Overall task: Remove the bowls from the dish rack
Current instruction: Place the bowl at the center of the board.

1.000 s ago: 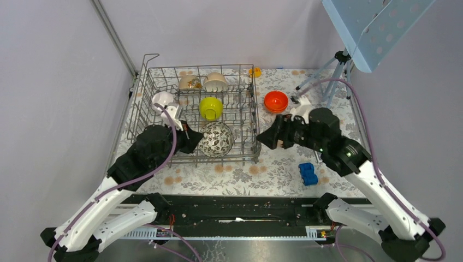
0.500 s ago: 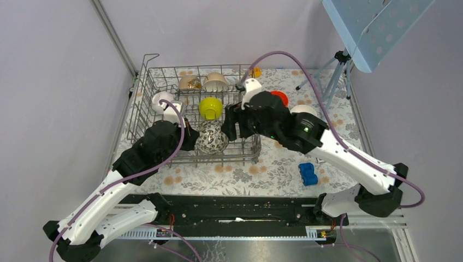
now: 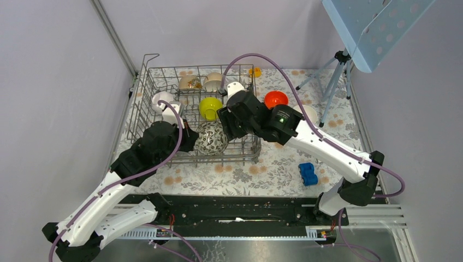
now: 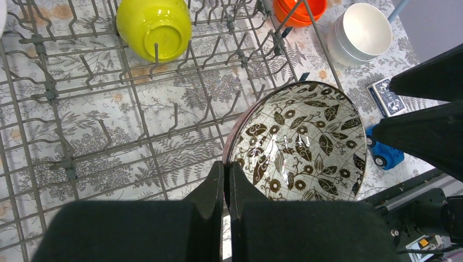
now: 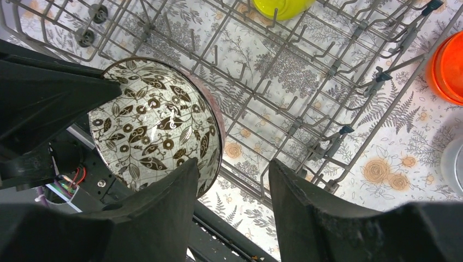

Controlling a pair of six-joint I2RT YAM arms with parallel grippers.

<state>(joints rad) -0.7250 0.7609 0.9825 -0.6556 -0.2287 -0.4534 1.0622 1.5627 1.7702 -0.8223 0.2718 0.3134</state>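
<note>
Mottled bowl point(image 3: 213, 138) hangs rim-pinched in my left end effector point(image 4: 225, 170); my open right end effector point(image 5: 231, 173) has swung in mid-frame, likely for handover.

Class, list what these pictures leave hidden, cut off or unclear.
- Top view: the right arm covers a small part of the white bowl on the table.
- Right wrist view: the right edge cuts off the orange bowl, the top edge the yellow bowl.
- Left wrist view: the left pincer hides the rim of the patterned bowl where gripped.
</note>
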